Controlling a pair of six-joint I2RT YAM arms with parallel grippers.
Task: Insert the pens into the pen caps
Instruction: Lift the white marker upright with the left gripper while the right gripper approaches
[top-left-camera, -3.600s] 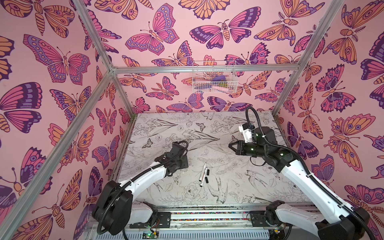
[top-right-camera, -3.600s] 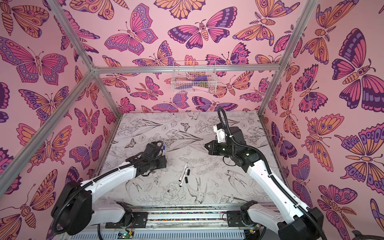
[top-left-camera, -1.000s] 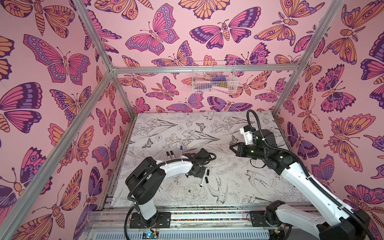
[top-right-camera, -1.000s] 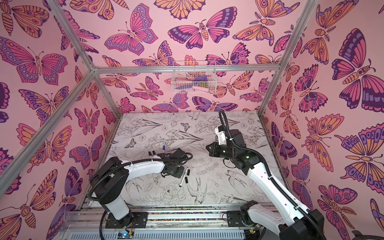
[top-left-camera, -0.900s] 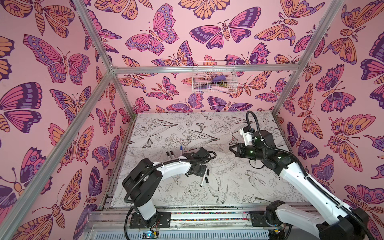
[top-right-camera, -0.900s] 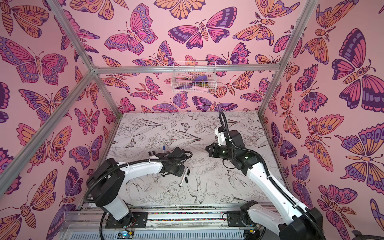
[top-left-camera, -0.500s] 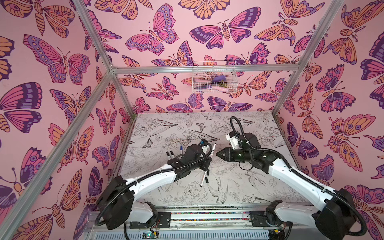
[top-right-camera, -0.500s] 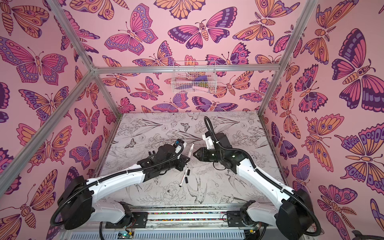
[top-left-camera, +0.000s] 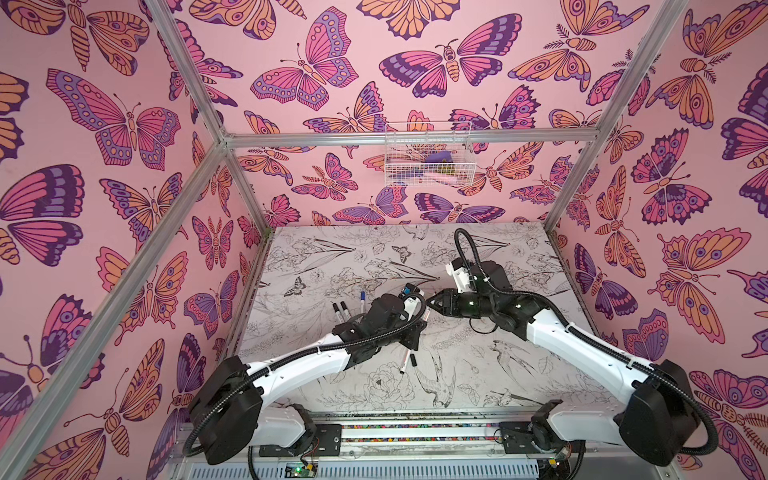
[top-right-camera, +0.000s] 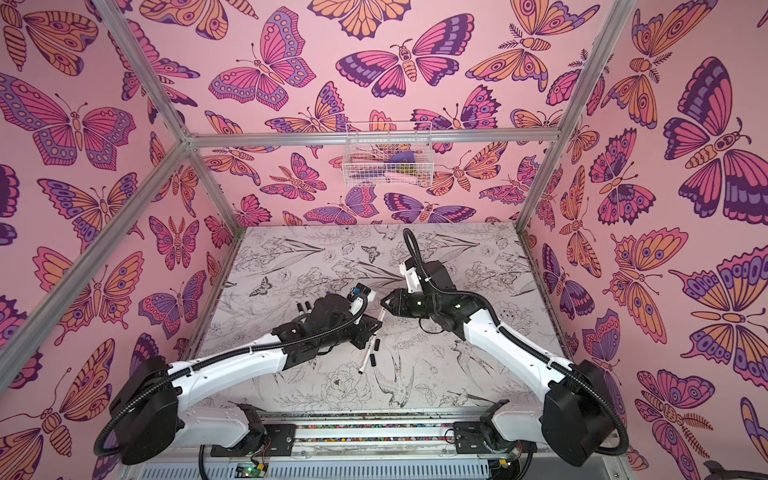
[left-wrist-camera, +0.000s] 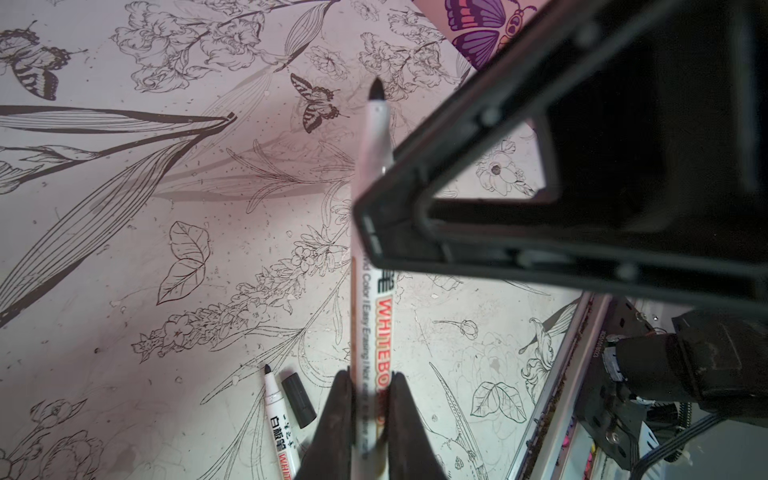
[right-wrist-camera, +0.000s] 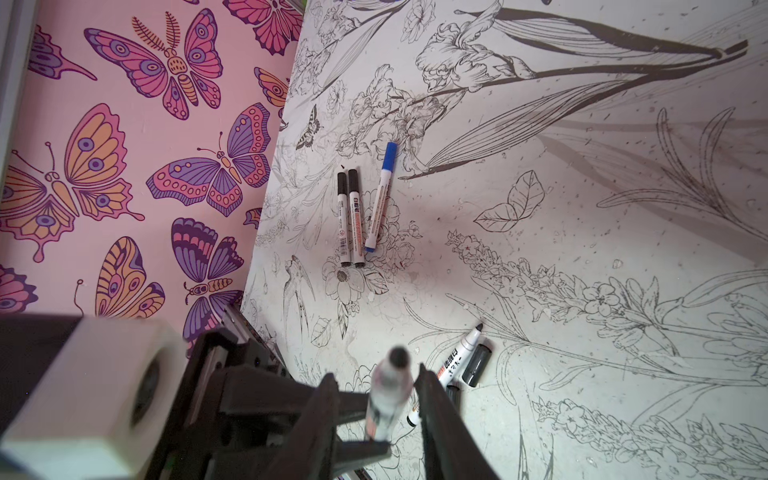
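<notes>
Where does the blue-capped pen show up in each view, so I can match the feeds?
In a top view: blue-capped pen lies beside two black-capped pens, just past the left arm.
In a top view: hidden behind the left arm; only the black-capped pens show.
Left wrist: not in it.
Right wrist, beside the black-capped pens.
Shared landmark: the uncapped pen with a loose black cap beside it, in all four views.
</notes>
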